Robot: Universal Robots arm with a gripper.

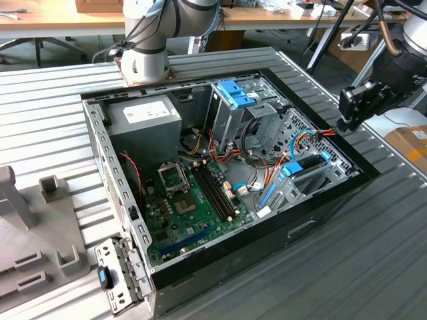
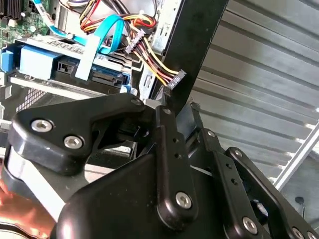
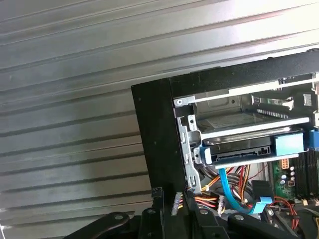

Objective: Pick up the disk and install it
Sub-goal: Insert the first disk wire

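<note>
Black claw (image 1: 361, 107) is held over the ribbed grey metal counter (image 1: 373, 267), just outside the rim of the open black desktop computer case (image 1: 300, 230), on the exterior view's right; it stands a little open.

Flat black rectangular disk in bright blue plastic rails (image 1: 308, 163) is seated low in a grey sheet-metal bay inside the case, near the wall closest to the claw and apart from it; in the second wrist view the disk (image 2: 50, 62) is seen past the claw's black linkage.

Step in hand is judged to be the retreat after the install.

- Case wall should be cleared during the retreat; the claw sits right at it in both wrist views.
- Thin light-blue flat cable (image 2: 102, 35) is looped across the disk's connector end; a red, yellow and black wire bundle (image 2: 147, 59) is draped just beside it; both should be kept out of the claw's path.
- Retreat should be kept slow; clearance looks tight.
</note>
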